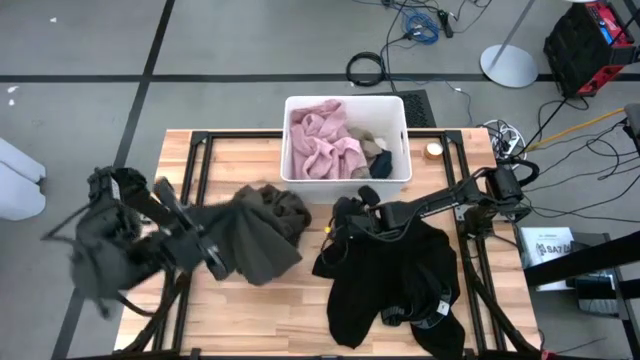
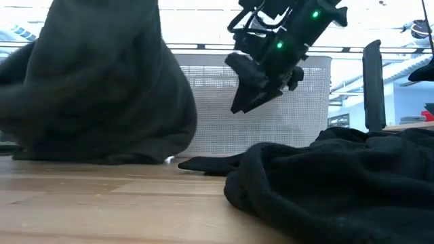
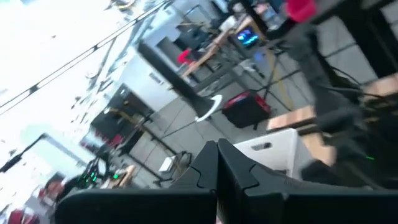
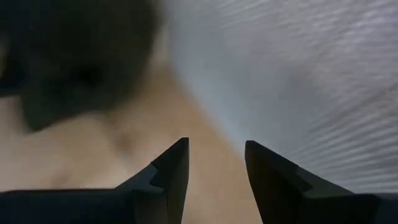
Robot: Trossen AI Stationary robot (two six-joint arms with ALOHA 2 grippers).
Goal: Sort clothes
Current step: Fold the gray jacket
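An olive-green garment (image 1: 262, 232) hangs from my left gripper at the table's left middle, its lower edge on the wood (image 2: 102, 159). My left gripper (image 1: 216, 264) is at the garment's left side, and its fingers (image 3: 217, 163) are shut and tipped upward. A black garment (image 1: 400, 280) lies spread on the table's right half (image 2: 339, 183). My right gripper (image 1: 347, 214) is open and empty. It hovers above the table (image 2: 252, 102) between the black garment and the white bin (image 1: 345, 176). A fuzzy pink garment (image 1: 320, 145) lies in the bin. My left gripper is shut on the olive-green garment's left part (image 1: 228, 240). The cloth and the arm hide the place in the high view, and no cloth shows between the fingertips in the wrist view. Still, the gripper holds the garment.
The bin also holds beige and dark pieces (image 1: 376, 155). Its ribbed wall (image 4: 298, 81) is close in front of my right gripper. A roll of tape (image 1: 433, 150) lies to the right of the bin. Bare wood (image 1: 250, 320) shows along the near edge.
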